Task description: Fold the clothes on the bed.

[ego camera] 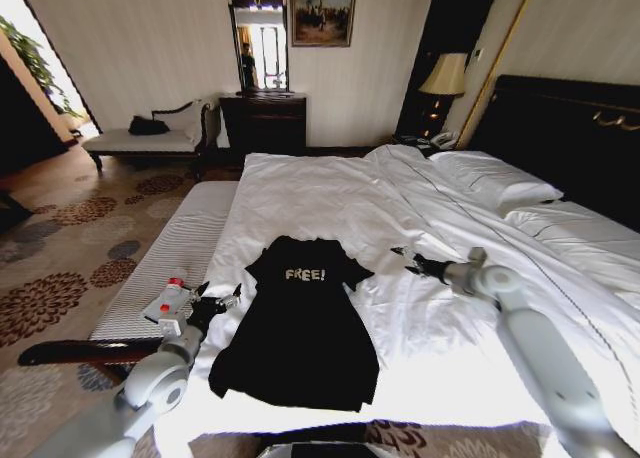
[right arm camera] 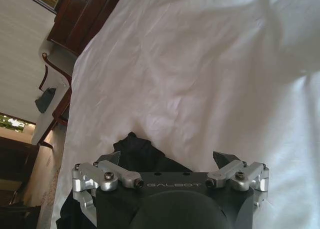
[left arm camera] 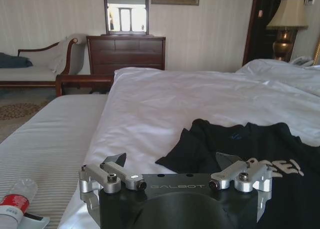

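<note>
The black T-shirt (ego camera: 300, 328) lies flat on the white sheet of the bed (ego camera: 330, 193), near the foot edge and toward the robot's left side of the mattress, collar pointing away from the robot and the white "FREE!" lettering facing up. The hem end is closest to the robot. Both short sleeves are spread outward. The left pincer (ego camera: 222, 300) hovers just beside the shirt's left sleeve, over the bed's left edge; its fingers (left arm camera: 116, 161) are spread apart and grip nothing. In the left wrist view the shirt (left arm camera: 250, 154) lies directly beyond the spread fingertips. The right pincer (ego camera: 405, 259) hangs over bare sheet, near the shirt's right sleeve but apart from it; its fingers (right arm camera: 224, 158) are likewise spread and empty. In the right wrist view a dark portion of the shirt (right arm camera: 137, 151) lies just past the fingertips. A grey-striped bench (ego camera: 165, 263) stands alongside the bed on the robot's left and carries a plastic bottle (ego camera: 172, 296) with a red label. Pillows (ego camera: 495, 183) lie at the head of the bed.
</note>
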Available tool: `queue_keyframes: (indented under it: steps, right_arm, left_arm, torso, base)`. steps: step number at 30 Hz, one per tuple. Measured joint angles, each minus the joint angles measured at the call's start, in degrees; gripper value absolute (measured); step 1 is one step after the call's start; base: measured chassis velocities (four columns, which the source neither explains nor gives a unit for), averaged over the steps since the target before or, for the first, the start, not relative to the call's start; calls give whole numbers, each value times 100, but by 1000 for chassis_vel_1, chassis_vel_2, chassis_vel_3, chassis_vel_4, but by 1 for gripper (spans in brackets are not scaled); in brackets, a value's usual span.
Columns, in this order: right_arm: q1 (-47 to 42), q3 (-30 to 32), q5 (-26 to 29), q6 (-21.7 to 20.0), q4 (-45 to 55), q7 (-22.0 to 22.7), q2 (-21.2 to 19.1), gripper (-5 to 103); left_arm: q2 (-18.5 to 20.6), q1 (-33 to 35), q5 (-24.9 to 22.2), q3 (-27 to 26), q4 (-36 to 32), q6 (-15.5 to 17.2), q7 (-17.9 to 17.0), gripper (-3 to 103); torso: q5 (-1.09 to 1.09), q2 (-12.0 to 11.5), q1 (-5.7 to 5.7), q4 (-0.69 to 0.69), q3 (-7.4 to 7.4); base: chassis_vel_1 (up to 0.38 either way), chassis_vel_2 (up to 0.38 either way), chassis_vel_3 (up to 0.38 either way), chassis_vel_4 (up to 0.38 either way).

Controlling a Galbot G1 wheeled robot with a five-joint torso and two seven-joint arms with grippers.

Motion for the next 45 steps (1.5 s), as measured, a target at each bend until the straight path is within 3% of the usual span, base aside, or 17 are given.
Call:
queue_keyframes:
  steps: [12,22,32,35,38,43,44,45]
  right_arm:
    - [609,-714,-581,26,-926,-347,653,100]
    - [399,-480,-997,40,-1073,-421,887,100]
    - [205,-359,-1078,47,-1006,-454,903,103]
    - [275,-418,-1136,49,-1081,-444,1029,90]
    - [362,-443,-1153,50,-1174,-430,1101,88]
    - [367,-437,-1181,51,-1222,-409,1164,74]
    - [337,-426,-1197,51,-1219,-409,1171,62]
    - [321,-418,-1206,51,-1215,-409,1174,62]
  left_arm:
    - [19,-32,-129,13,29,82,-93,100]
    - [4,-15,-106,37,69,90,-93,100]
    - [-63,-52,-34,138,138,92,-74,100]
    - [-28,-51,-35,139,124,102,-76,100]
    - [3,-44,-43,116,98,105,-81,100]
    - [13,-9,-57,72,45,109,-91,100]
    - [3,-6,-57,70,45,110,-92,100]
    - [-4,-6,-56,70,45,110,-93,100]
  torso:
    - [0,1,-1,-2,-1]
    - [2,1,-1,-2,-1]
    - [0,2,-1,-3,-1]
    - [1,2,-1,-1,-1]
    - [0,1,-1,1,-1]
    - [0,2,-1,-1,-1]
    - [1,2,-1,-3,-1]
    - [1,2,-1,-3,-1]
  base:
    - [0,0,0,0]
    - [0,0,0,0]
    - [0,0,0,0]
    - [0,0,0,0]
    - [0,0,0,0]
    - [0,0,0,0]
    - [0,0,0,0]
    - [0,0,0,0]
